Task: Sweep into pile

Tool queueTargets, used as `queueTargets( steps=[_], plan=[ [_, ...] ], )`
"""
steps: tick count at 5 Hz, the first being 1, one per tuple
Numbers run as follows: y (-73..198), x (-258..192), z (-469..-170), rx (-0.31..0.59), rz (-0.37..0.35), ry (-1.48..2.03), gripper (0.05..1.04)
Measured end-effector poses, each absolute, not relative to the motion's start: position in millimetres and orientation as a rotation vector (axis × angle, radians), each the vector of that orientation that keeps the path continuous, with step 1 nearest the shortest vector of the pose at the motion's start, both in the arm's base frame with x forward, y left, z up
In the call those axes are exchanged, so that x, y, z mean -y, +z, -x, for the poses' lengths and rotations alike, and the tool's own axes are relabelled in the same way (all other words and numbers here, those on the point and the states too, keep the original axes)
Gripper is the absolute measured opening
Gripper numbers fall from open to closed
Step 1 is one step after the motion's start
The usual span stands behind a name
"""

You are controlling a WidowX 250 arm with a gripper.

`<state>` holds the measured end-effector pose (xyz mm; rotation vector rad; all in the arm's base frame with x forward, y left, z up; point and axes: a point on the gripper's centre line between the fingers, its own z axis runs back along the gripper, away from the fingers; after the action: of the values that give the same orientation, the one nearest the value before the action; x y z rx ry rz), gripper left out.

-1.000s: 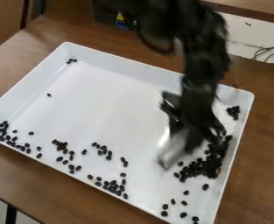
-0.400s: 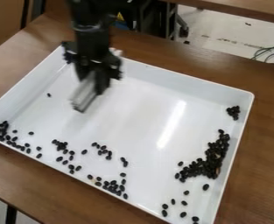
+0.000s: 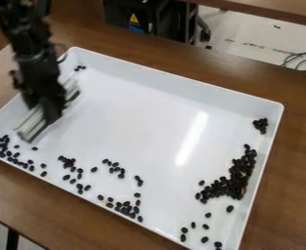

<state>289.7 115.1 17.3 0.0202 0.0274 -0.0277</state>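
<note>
Several cables [image 3: 301,60] lie past the tray wall [image 3: 181,82]; hand [image 3: 45,113] wide or narrow, I cannot tell.

The white tray [image 3: 129,117] in the middle looked like smooth, shiny plastic. The brown table [image 3: 295,180] looked like wood.

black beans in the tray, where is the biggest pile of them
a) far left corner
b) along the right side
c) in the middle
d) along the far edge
b: the largest heap of beans bunches along the right side of the white tray, with smaller groups elsewhere.
</note>
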Motion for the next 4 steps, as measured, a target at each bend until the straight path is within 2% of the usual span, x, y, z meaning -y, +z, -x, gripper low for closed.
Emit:
queueTargets(
  steps=[1, 2, 3, 4],
  plan=[
    [-1, -130, -279, -0.039, 0.004, -0.017, 0.360],
    [-6, -131, -280, -0.038, -0.002, -0.037, 0.360],
    [-7, -120, -274, -0.032, -0.020, -0.044, 0.360],
    [-7, -87, -256, 0.010, 0.004, -0.038, 0.360]
  ],
)
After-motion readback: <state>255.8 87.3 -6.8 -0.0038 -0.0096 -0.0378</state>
